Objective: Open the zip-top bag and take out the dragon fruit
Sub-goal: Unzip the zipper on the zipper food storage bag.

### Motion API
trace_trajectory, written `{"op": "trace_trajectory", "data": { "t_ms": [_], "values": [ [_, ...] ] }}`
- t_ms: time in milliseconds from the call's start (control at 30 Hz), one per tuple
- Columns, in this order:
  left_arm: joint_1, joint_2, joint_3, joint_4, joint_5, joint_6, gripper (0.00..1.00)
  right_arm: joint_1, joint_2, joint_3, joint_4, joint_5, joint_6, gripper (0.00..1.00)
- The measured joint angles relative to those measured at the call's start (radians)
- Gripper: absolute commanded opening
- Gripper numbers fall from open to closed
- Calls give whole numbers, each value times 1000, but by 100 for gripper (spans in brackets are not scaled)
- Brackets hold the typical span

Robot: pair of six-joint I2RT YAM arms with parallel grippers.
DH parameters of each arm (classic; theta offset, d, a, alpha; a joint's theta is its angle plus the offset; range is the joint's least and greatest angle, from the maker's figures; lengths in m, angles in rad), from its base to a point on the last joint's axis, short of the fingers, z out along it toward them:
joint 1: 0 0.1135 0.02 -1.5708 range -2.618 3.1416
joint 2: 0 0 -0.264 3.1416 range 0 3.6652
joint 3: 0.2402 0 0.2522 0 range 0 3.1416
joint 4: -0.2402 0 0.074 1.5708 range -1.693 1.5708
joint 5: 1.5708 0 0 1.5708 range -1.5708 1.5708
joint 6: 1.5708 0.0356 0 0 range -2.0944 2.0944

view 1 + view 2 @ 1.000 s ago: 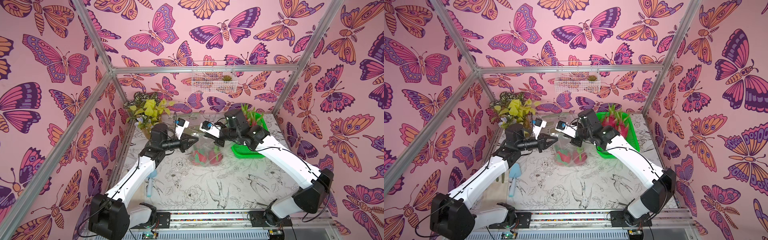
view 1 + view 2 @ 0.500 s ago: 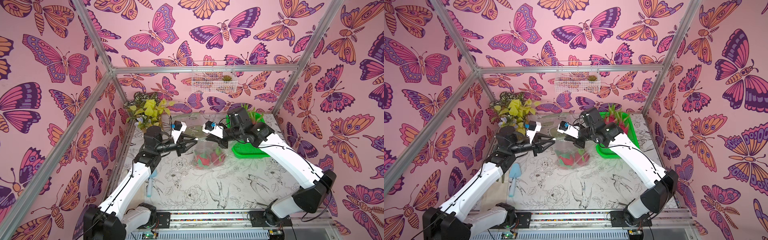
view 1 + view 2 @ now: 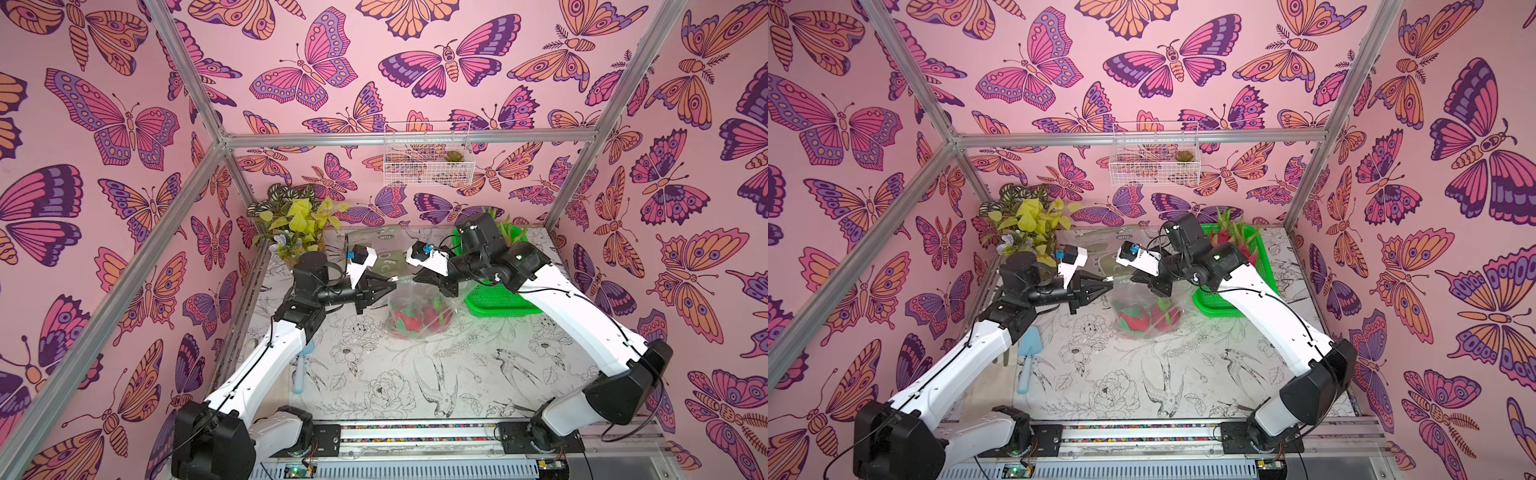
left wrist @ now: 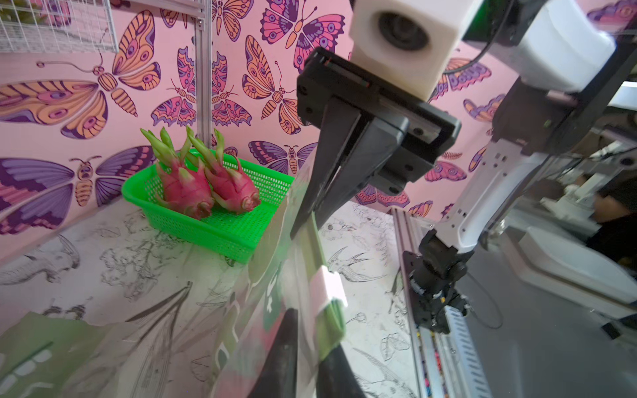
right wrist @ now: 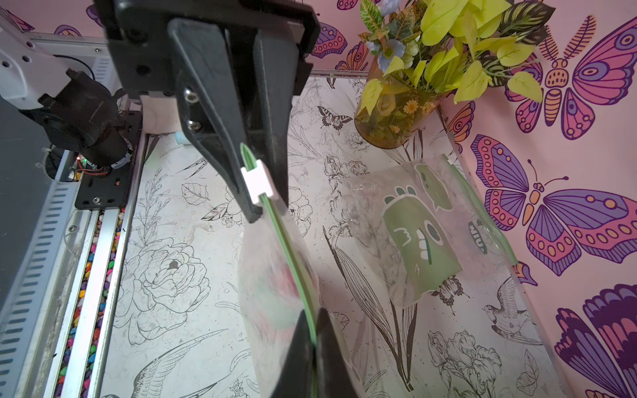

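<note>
Dragon fruit (image 3: 409,324), two red-pink pieces, lies in the bottom of the zip-top bag (image 3: 419,297). The bag hangs between both arms, and its bottom seems to rest on the table (image 3: 415,386). Two more fruits lie in the green basket (image 4: 220,234), just beside the bag. The left gripper (image 5: 269,210) has its fingers pressed together on the white slider (image 5: 258,181) of the zip. The right gripper (image 4: 305,220) pinches the green zip strip (image 5: 293,262) further along. The strip between them looks closed and nearly straight.

The step in hand seems to be the run of the slider along the strip. To do it well, the left arm should move exactly in the line of the strip, not upward and not sideways, because such a small slider can easily jump out from smooth fingers. The right gripper should only hold firm, so that the strip is straight and the plastic does not bunch before the slider. The slider sits near one end of the strip, so it probably must travel toward the right gripper, whose fingers may block the last part. The weight of the fruit helps to hold the bag down, so a slow, even pull is better than a quick one
</note>
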Motion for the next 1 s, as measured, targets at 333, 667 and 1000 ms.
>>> {"op": "trace_trajectory", "data": {
  "t_ms": [333,667,1000],
  "values": [
    [0,2,-3,-7,19,-10,0,1,9,36,47,-64,18,51],
    [0,2,-2,-10,23,-55,0,60,68,147,55,-130,-31,53],
    [0,19,13,-10,23,-94,0,95,110,157,13,-105,-106,37]
  ]
}}
